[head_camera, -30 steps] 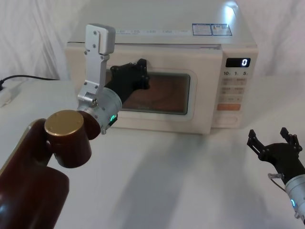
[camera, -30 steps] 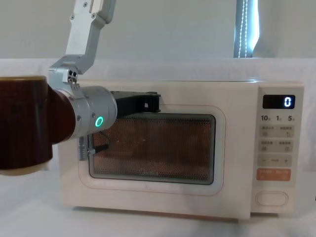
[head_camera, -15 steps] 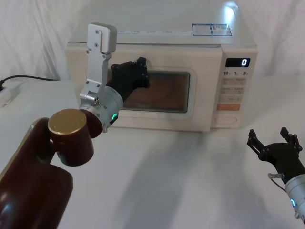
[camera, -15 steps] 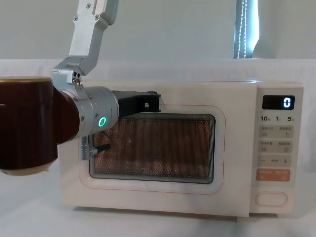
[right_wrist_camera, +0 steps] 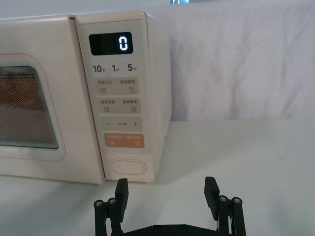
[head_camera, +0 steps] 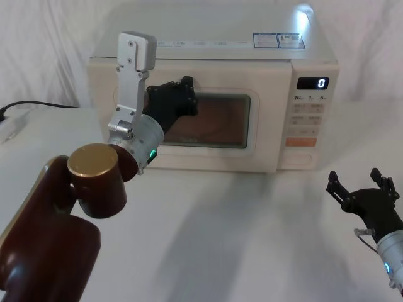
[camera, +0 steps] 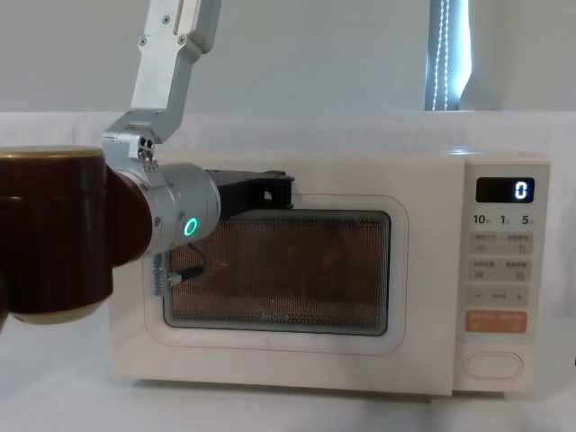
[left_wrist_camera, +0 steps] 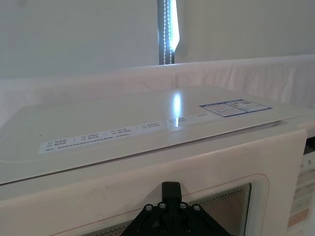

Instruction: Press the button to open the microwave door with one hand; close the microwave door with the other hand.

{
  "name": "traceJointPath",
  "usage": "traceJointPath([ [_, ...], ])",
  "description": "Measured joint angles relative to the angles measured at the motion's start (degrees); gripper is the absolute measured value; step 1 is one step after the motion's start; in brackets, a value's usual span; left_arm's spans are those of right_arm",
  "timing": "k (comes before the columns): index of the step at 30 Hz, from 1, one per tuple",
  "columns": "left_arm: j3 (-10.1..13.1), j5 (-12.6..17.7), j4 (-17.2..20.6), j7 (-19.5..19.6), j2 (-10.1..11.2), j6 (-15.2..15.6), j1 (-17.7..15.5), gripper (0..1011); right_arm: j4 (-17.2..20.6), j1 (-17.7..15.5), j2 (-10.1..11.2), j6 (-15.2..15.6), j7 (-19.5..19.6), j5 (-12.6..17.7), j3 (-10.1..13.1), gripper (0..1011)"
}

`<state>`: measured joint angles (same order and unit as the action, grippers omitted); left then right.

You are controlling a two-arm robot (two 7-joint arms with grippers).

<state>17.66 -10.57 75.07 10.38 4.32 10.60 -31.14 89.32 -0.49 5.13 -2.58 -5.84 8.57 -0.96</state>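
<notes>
Door (head_camera: pixel 208 119) shut flush on microwave, closing seemingly done.
Left end effector (head_camera: pixel 182 97) against door's upper left frame, finger state unclear; right end effector (right_wrist_camera: pixel 167 192) spread open, facing button (right_wrist_camera: pixel 128 167), apart.

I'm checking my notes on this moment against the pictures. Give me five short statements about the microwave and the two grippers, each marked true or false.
1. The microwave door is shut. True.
2. The left gripper is at the door's upper frame. True.
3. The right gripper is pressing the button. False: it hangs open, short of the button.
4. The display reads 5. False: it reads 0.
5. The left gripper is at the control panel. False: it is at the door, left of the panel.
</notes>
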Motion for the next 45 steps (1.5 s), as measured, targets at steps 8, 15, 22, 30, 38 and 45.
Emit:
traceJointPath([
  [8, -0.7, 0.7, -1.1, -0.2, -0.5, 0.0, -0.5, 0, 0.0, 0.0, 0.0, 0.0, 0.0, 0.0, 0.0, 1002],
  [15, -0.9, 1.1, -1.4, -0.1, -0.8, -0.2, -0.7, 0, 0.0, 0.0, 0.0, 0.0, 0.0, 0.0, 0.0, 1002],
  [22, -1.5, 1.1, -0.2, -0.1, -1.0, 0.6, -0.3, 0, 0.0, 0.0, 0.0, 0.0, 0.0, 0.0, 0.0, 1002],
  [30, -2.2, -0.2, 4.8, 0.7, -0.2, 2.3, 1.5, 0, 0.0, 0.0, 0.0, 0.0, 0.0, 0.0, 0.0, 1002],
  [38, -2.3, -2.3, 11.9, 2.8, 2.4, 4.9, 4.6, 0, 0.0, 0.0, 0.0, 0.0, 0.0, 0.0, 0.0, 1002],
  [45, -2.5, -4.8, 18.2, 4.8, 5.3, 6.7, 7.6, 0, 0.0, 0.0, 0.0, 0.0, 0.0, 0.0, 0.0, 1002],
])
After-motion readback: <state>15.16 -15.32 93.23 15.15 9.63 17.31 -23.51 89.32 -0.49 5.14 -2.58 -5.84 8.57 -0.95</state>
